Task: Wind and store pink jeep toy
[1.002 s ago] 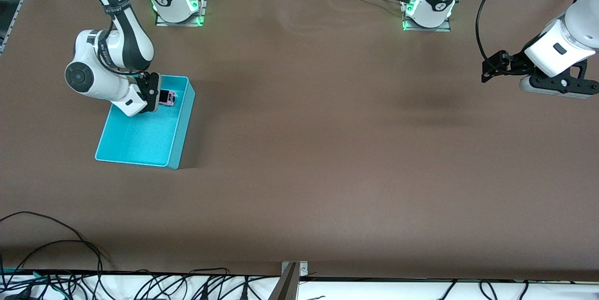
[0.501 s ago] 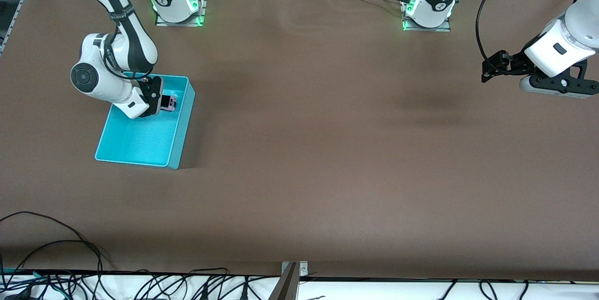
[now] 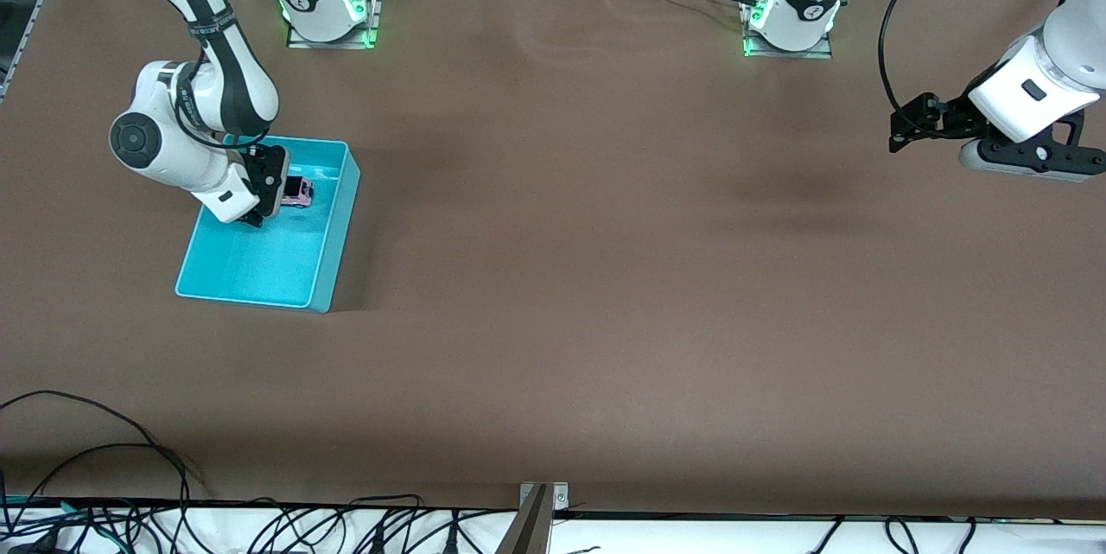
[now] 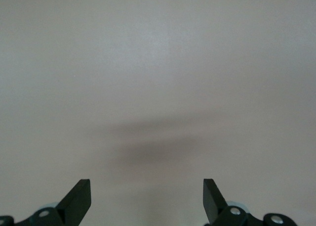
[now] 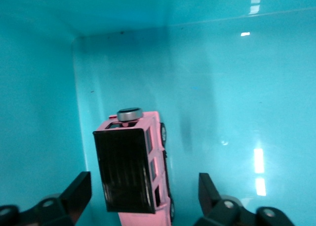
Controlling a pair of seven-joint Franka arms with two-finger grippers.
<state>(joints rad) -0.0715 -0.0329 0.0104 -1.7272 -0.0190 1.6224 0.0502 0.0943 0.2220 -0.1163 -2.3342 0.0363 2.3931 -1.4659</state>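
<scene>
One boxy pink jeep toy [image 5: 138, 161], glossy black roof, in smooth turquoise bin [image 3: 333, 226].

Brown surface under even light

The matte brown surface [image 3: 570, 277] has soft shadows; black cables [image 3: 104, 468] trail along its near edge, beside a white strip [image 3: 691, 532].

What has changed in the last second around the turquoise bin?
The right gripper opened and let go of the pink jeep toy, which now lies in the turquoise bin. The right arm drew back a little. The bin and the waiting left gripper, open, stayed as they were.
</scene>
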